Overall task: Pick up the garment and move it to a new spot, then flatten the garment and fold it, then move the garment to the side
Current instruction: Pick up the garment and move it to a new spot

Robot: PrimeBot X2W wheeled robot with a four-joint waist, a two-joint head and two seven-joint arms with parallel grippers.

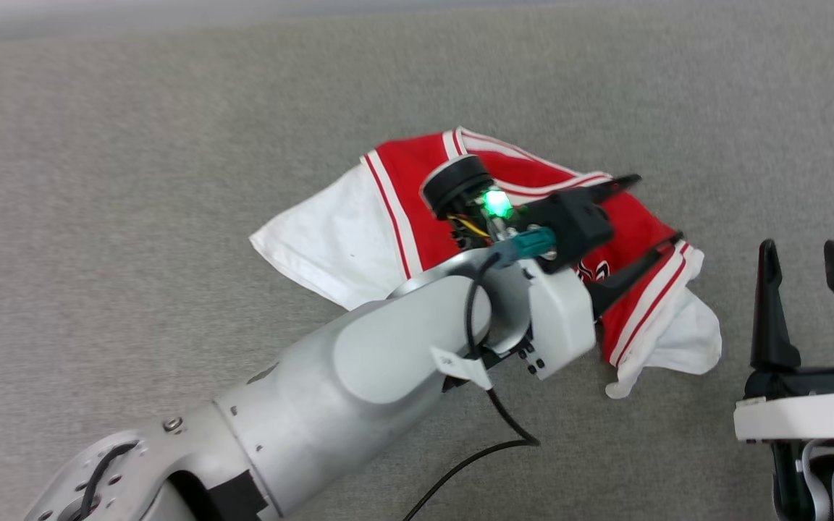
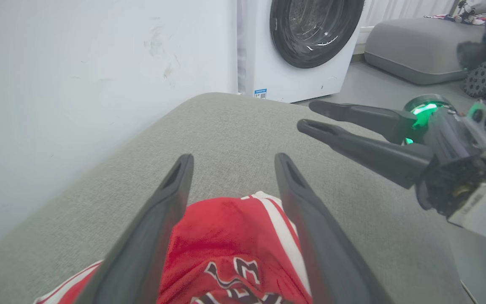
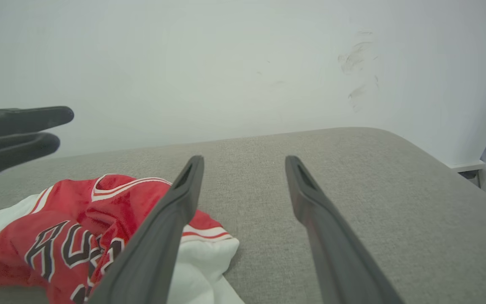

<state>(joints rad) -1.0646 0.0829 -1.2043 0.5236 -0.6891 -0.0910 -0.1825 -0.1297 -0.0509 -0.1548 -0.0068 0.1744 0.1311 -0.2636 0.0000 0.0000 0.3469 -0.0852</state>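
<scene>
The garment (image 1: 402, 210), a red jersey with white sleeves and striped trim, lies crumpled on the grey padded surface (image 1: 135, 159). My left arm reaches across it from the lower left. The left gripper (image 1: 649, 211) is open well above the garment's right part, with nothing between its fingers. In the left wrist view the left gripper (image 2: 233, 158) frames the garment (image 2: 226, 236) and its black lettering. My right gripper (image 1: 801, 250) stands open to the right of the garment, holding nothing. The right wrist view has the right gripper (image 3: 245, 160) beside the garment (image 3: 70, 219).
A white wall (image 3: 226, 63) runs behind the padded surface. A washing machine (image 2: 306, 42) and a grey cushion (image 2: 416, 46) stand past its far end. A black cable (image 1: 475, 456) hangs from my left forearm. Bare grey surface (image 1: 135, 159) lies left of the garment and behind it.
</scene>
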